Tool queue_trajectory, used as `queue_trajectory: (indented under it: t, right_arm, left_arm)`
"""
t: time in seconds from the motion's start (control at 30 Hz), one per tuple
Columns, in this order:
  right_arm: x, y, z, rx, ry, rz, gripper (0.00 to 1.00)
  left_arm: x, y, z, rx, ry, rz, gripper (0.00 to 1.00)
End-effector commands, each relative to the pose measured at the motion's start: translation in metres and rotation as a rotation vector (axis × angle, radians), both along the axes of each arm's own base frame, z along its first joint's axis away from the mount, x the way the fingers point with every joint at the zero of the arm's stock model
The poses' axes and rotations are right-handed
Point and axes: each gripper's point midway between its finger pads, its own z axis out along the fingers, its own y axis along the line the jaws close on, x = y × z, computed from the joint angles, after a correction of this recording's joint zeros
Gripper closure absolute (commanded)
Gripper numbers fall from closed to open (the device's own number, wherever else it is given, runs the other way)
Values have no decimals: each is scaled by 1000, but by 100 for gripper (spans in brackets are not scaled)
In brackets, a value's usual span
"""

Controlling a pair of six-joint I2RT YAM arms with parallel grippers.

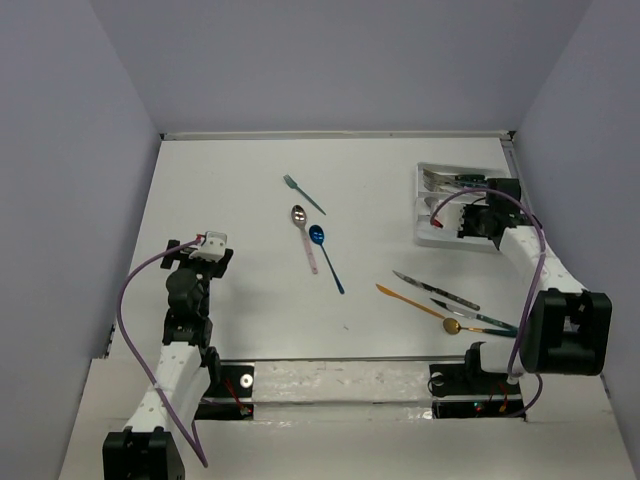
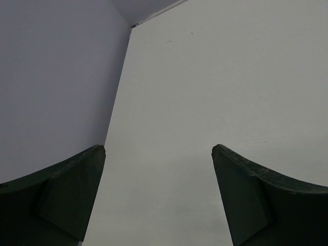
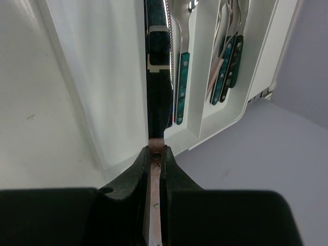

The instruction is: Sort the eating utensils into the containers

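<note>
Jaws around pink-handled knife (image 3: 158,102)

White table (image 1: 240,300); pale lavender walls (image 1: 330,60) (three sides); even light.

At the far right corner of the table (image 1: 250,320), the right arm (image 1: 530,255) covers much of the white tray (image 1: 427,207), so its compartments cannot be counted from above; in the right wrist view the tray's far end and the heads of the stored utensils (image 3: 182,87) run off the top edge; the pink-handled knife (image 3: 159,110) pinched in the right gripper (image 3: 155,152) is cut off likewise; near the right edge, a teal-handled piece (image 1: 485,318) has one end hidden under the arm; the left gripper (image 2: 159,151) shows only its spread fingers (image 2: 66,195), cropped by the bottom edge.
</note>
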Motion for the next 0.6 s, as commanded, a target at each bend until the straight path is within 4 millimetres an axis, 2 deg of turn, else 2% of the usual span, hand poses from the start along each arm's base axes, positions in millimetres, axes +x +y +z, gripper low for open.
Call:
queue_trajectory:
  t: [0.0, 0.1, 0.17, 0.33, 0.47, 0.57]
  right_arm:
    - [-3, 9, 1, 19, -26, 46, 100]
    - [-10, 0, -21, -12, 33, 26, 100]
    - [-11, -2, -28, -30, 54, 33, 100]
    - [2, -11, -24, -78, 58, 20, 100]
    - [14, -10, -20, -77, 58, 33, 100]
    - [14, -21, -32, -155, 102, 47, 100]
  left_arm:
    - [1, 2, 21, -10, -96, 14, 1]
    - [0, 3, 20, -11, -101, 16, 1]
    - [0, 3, 18, -11, -98, 19, 1]
    - [-1, 5, 17, -10, -99, 29, 1]
    - [-1, 6, 15, -11, -95, 34, 1]
    - [0, 7, 14, -11, -92, 39, 1]
